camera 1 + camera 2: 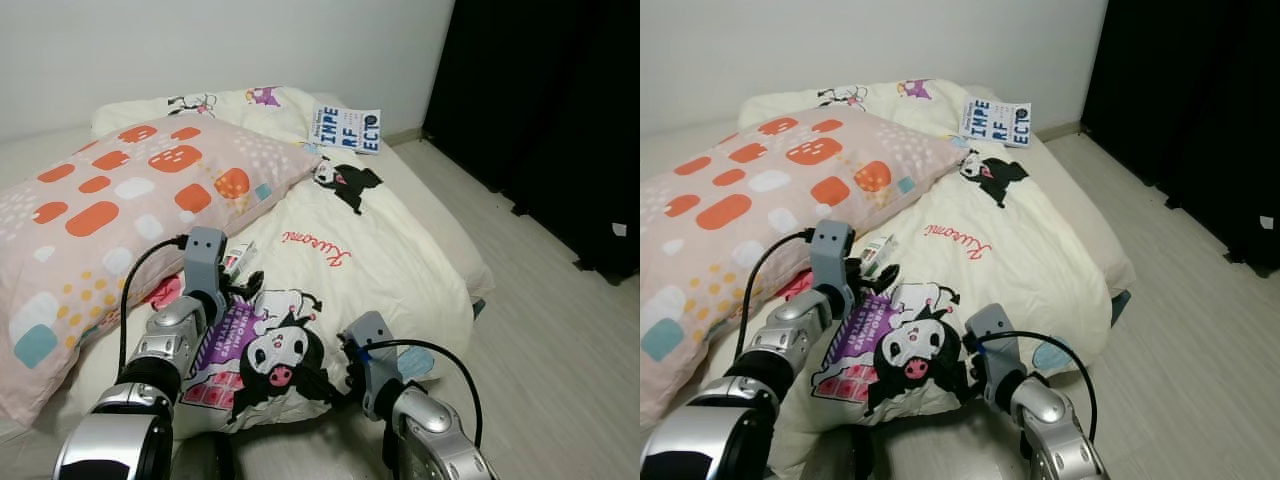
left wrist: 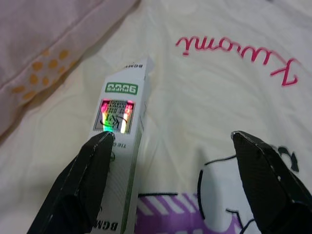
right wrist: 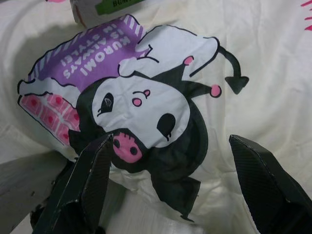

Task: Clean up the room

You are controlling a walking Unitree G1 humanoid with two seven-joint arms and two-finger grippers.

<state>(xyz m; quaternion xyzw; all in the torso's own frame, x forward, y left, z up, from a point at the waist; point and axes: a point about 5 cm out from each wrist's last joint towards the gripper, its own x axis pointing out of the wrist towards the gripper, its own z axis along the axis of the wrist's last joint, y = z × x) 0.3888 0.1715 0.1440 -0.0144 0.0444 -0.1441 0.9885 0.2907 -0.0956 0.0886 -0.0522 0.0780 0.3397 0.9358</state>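
A small white carton with green print (image 2: 122, 141) lies on the cream cartoon-print blanket (image 1: 400, 250), close to the edge of the big pink pillow (image 1: 120, 210). My left gripper (image 2: 173, 139) is open just above the blanket. One finger (image 2: 85, 185) is at the carton's near end and the other stands well off to the side. From the head, the carton (image 1: 237, 258) shows just beyond the left gripper (image 1: 240, 283). My right gripper (image 3: 171, 144) hangs open over the black-and-white cartoon print at the blanket's near edge, holding nothing.
A blue-and-white booklet (image 1: 345, 128) lies at the far end of the bedding. Something pink (image 1: 165, 292) peeks from under the big pillow. Pale wood floor (image 1: 560, 330) runs along the right, bounded by a black curtain (image 1: 560, 120).
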